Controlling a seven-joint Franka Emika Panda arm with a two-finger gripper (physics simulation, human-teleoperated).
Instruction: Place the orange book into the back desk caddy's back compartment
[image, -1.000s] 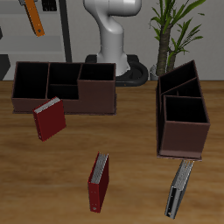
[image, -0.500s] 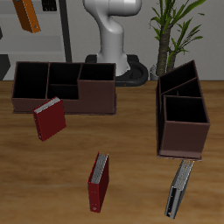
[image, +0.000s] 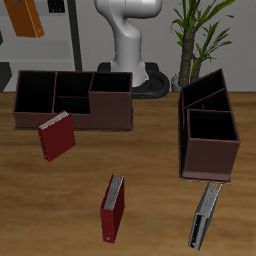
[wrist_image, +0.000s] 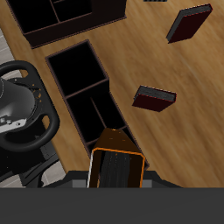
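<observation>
Orange book (image: 22, 17) (held aloft) has shifted sideways

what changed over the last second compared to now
The orange book, carried high above the table, shifted sideways toward the image edge and turned to show more of its broad side. In the wrist view it sits in the hand. The back desk caddy, both red books, the other caddy and the dark book stayed put.

Two red books (image: 57, 135), potted plant (image: 200, 35)
</observation>
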